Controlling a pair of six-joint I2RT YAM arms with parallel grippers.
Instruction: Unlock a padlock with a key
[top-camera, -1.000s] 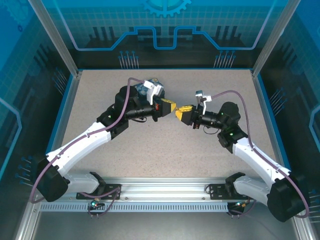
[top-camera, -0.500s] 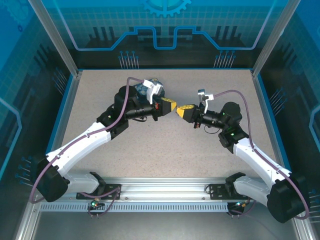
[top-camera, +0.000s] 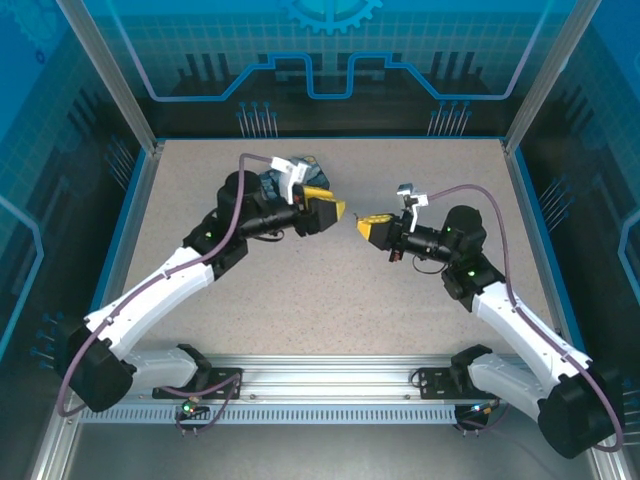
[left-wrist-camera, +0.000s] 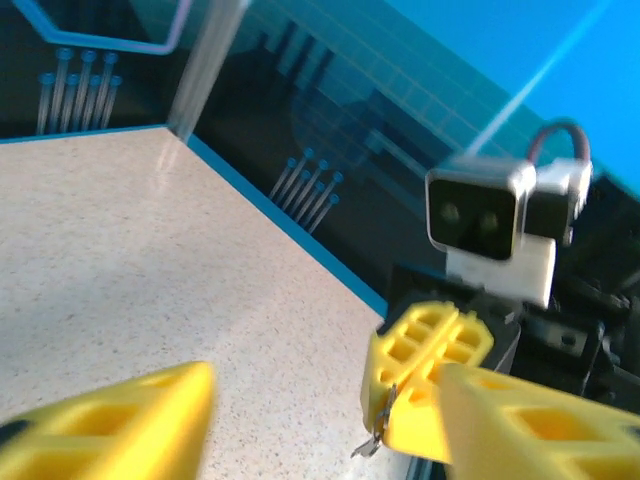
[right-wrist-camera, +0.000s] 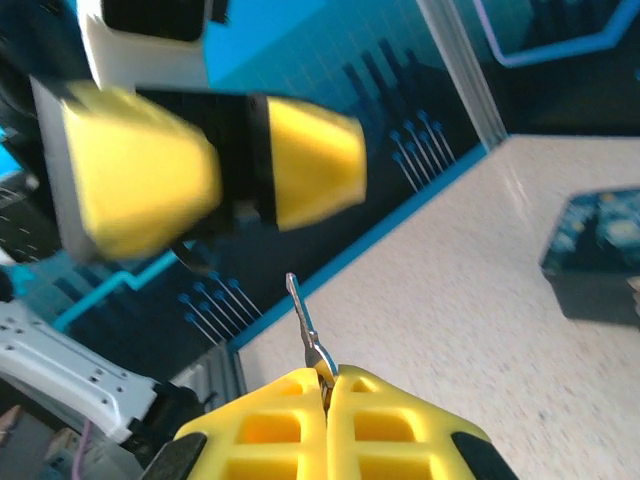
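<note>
Since a second ago my left arm has drawn back toward the far left, widening the gap between the grippers above the speckled table (top-camera: 330, 300). The starry tin (right-wrist-camera: 600, 235) lies on the far side behind that arm; what it holds I cannot tell. My left gripper (top-camera: 333, 204) has its fingers spread, nothing between them. My right gripper (top-camera: 366, 224) has its fingers pressed together, pinching the key (right-wrist-camera: 303, 318), which points at the left gripper.
</note>
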